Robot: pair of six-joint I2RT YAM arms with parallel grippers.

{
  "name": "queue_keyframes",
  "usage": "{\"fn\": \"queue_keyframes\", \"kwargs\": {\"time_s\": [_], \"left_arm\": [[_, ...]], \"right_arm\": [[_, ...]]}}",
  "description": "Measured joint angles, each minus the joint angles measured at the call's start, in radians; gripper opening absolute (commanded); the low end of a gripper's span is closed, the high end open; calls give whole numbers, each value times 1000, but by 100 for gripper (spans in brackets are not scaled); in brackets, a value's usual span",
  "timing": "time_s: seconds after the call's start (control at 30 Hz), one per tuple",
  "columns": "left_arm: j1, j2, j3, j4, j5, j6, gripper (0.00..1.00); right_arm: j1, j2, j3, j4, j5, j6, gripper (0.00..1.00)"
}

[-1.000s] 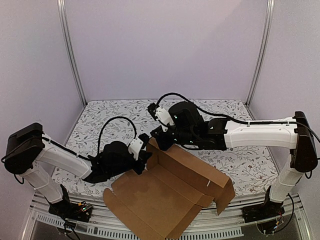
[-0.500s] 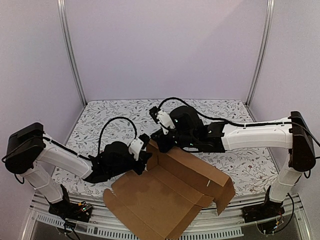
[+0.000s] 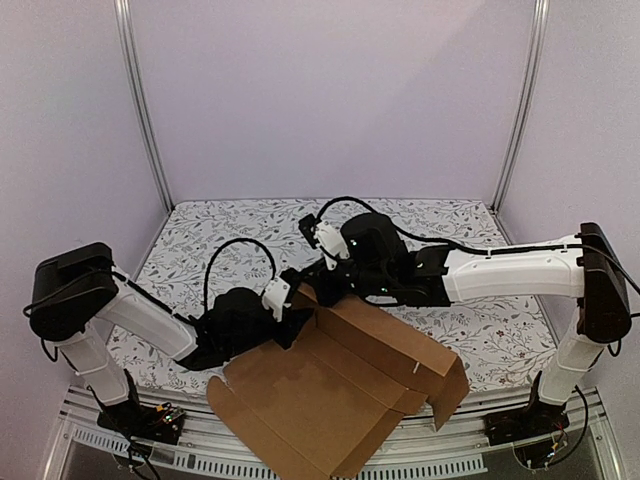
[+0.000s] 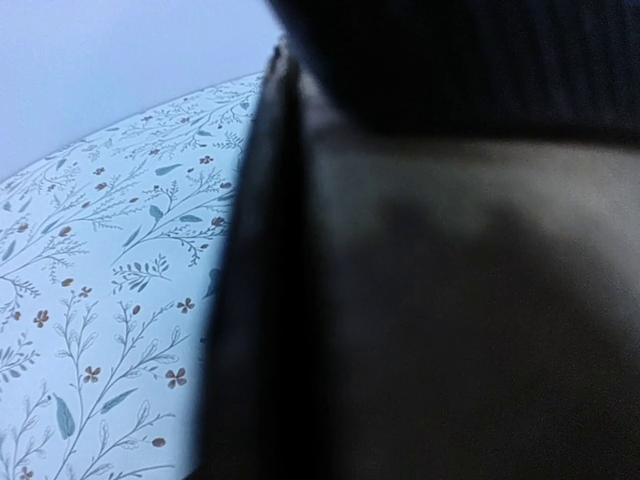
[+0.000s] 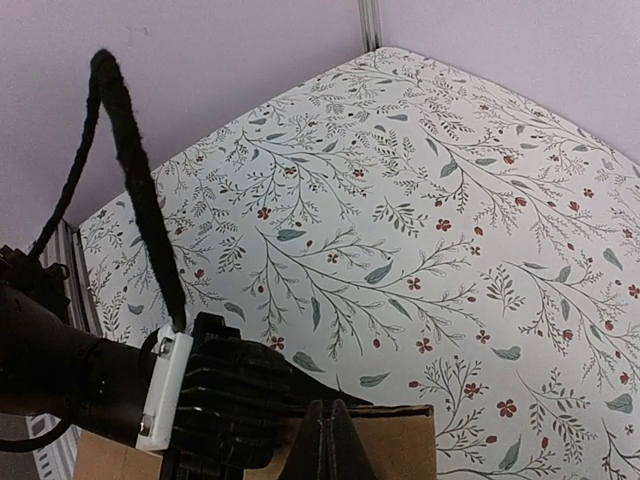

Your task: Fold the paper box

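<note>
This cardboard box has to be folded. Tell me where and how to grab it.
Probably the raised wall of the cardboard box: pinch its free top edge from above, a finger on each side. It stands up thin, while the big near panels lie flat on the table.

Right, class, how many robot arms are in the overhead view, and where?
2. The left arm comes from the left, the right arm from the right; both meet at the paper box. None seems hidden.

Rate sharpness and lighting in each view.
Top external: even, soft light, sharp throughout, paper box clear. Left wrist: mostly a dark, out-of-focus mass close to the lens; only the floral cloth reads. Right wrist: sharp, evenly lit, no glare.
</note>
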Motion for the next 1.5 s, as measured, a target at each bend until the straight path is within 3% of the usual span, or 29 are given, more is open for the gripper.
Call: {"fn": "queue_keyframes", "kwargs": {"time_s": [0.47, 0.67, 1.5], "left_arm": [[18, 234, -136, 424, 30, -3, 38], [19, 330, -133, 459, 45, 4, 38], [26, 381, 49, 480, 76, 28, 32]], "right_arm": [[0, -12, -15, 5, 0, 22, 0], [-1, -16, -19, 5, 3, 26, 0], [-10, -78, -80, -6, 55, 34, 0]]}}
